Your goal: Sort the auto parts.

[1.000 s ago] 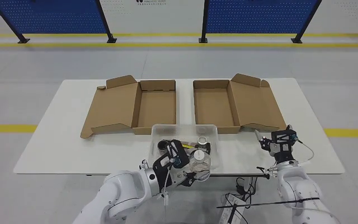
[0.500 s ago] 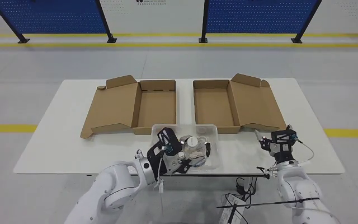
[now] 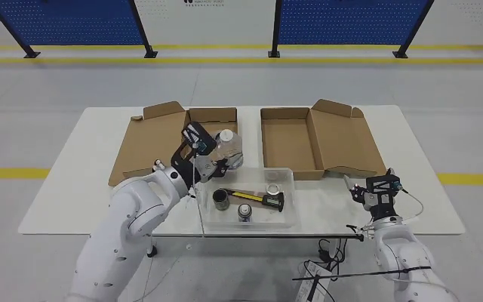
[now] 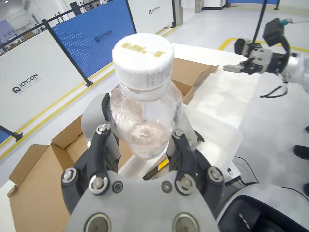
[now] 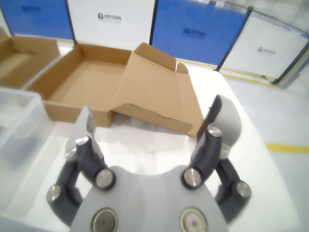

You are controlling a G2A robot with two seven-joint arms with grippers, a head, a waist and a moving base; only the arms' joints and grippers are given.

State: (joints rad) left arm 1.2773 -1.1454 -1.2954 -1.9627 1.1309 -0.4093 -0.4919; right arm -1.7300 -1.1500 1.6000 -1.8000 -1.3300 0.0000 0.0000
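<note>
Parts lie in a clear plastic bin (image 3: pixel 208 216) at the near edge of the white table (image 3: pixel 60 189): a dark metal cylinder (image 3: pixel 220 198), a small round silver-topped piece (image 3: pixel 244 212), a long black-and-yellow part (image 3: pixel 253 196) and a small clear cup (image 3: pixel 272 189). Off to the right of the bin, the right gripper (image 5: pixel 152 112) hangs over bare tabletop with its fingers spread wide and nothing between them. Just beyond the bin, the left gripper (image 4: pixel 142 131) is clamped on a clear plastic bottle with a white cap (image 4: pixel 144 112), held in the air above the tray of the left brown cardboard box (image 3: pixel 204 140), close to its right wall. A right brown cardboard box (image 3: pixel 287 143) lies open beside it.
</note>
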